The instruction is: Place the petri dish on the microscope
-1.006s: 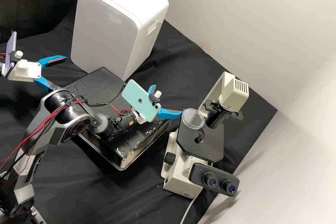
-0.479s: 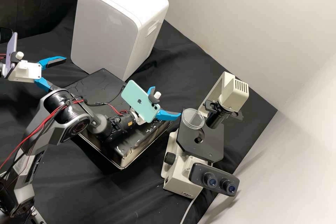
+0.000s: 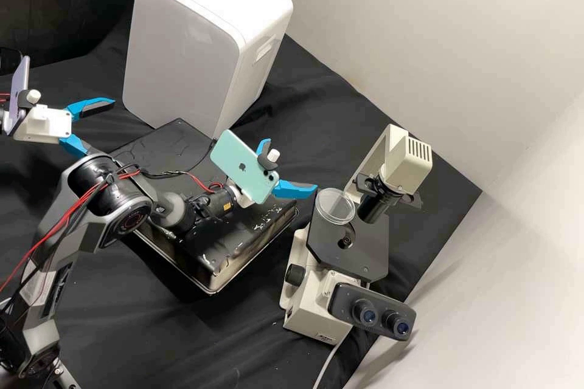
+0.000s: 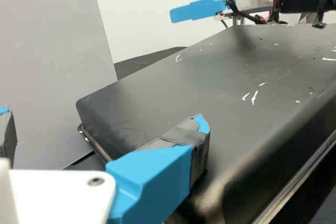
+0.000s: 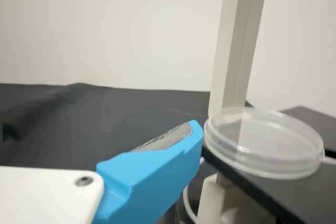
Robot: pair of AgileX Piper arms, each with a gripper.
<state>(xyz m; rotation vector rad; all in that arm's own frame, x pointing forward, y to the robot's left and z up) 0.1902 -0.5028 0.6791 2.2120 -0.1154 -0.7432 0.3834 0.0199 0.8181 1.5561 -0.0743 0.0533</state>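
Observation:
The clear petri dish lies flat on the black stage of the beige microscope, beside the objective tube. My right gripper hovers just left of the dish, open, with nothing between its fingers; one blue finger ends a little short of the dish rim. My left gripper is far off at the left, open and empty, at the corner of a flat black device.
A large white box stands at the back. The flat black device sits between the arms under the right wrist. The microscope's head overhangs the stage and its eyepieces face the front. A pale wall borders the right.
My right gripper has lifted slightly and eased back from the dish, its arm shifting left. The dish stays on the stage. The left arm has barely moved.

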